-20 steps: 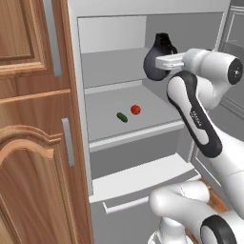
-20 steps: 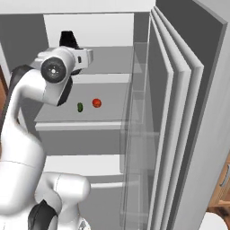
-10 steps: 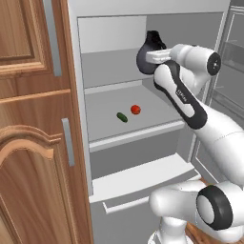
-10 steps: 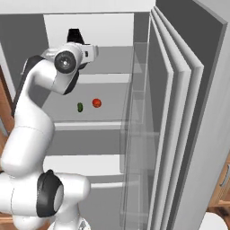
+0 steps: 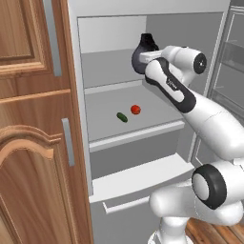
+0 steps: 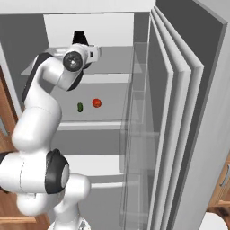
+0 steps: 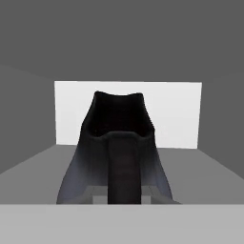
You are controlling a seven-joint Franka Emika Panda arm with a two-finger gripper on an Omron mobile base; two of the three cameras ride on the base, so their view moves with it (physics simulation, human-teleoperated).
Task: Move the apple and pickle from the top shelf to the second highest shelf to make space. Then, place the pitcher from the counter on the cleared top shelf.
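Observation:
The dark grey pitcher (image 5: 143,51) hangs over the top shelf (image 5: 110,86) inside the open fridge, with my gripper (image 5: 147,59) shut on it from the front. In the hand view the pitcher (image 7: 119,143) stands upright right before the camera, its handle facing me, against the white back wall. I cannot tell whether its base touches the shelf. The red apple (image 5: 136,109) and green pickle (image 5: 122,117) lie side by side on the second highest shelf (image 5: 138,133). From the right, the pitcher (image 6: 80,37), apple (image 6: 96,103) and pickle (image 6: 80,107) show too. The counter is out of view.
Brown wood cabinet doors (image 5: 33,143) stand close on the fridge's left. The fridge door (image 6: 179,134) is swung open on the right, its clear bins (image 6: 137,134) jutting inward. A lower drawer front (image 5: 143,183) sits below the shelves.
My arm has carried the pitcher further into the fridge at top-shelf height, straight toward the back wall. Apple and pickle have not moved.

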